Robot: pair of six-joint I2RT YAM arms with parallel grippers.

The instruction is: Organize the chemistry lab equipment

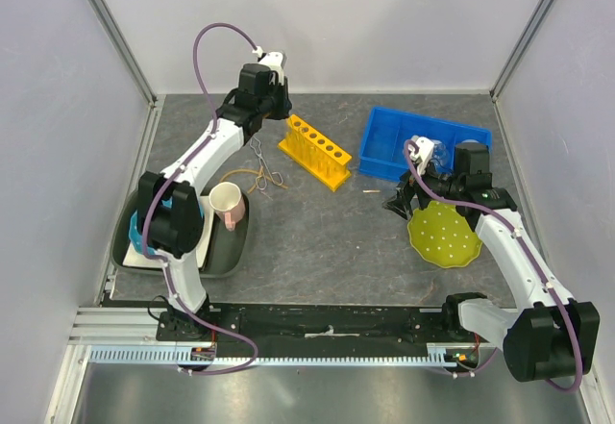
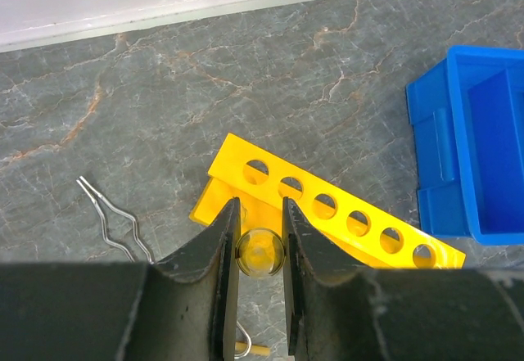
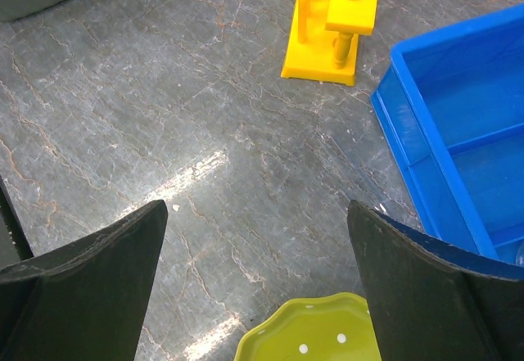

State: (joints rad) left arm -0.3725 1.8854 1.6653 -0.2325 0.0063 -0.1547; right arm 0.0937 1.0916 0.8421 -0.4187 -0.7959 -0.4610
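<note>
"Above one end of the yellow test-tube rack (image 2: 341, 214), what did we find?"

"We found the left gripper (image 2: 260, 209) pinched on a clear glass tube (image 2: 260, 252), long axis pointing down, just off the end hole; the right gripper (image 3: 258, 207) stood wide open, empty, farther off."

Tongs (image 1: 266, 172) left of rack (image 1: 314, 152); bin (image 1: 384, 140) right of rack; plate (image 1: 447, 236) before bin; mug (image 1: 228, 201) on tray (image 1: 226, 262).
</note>
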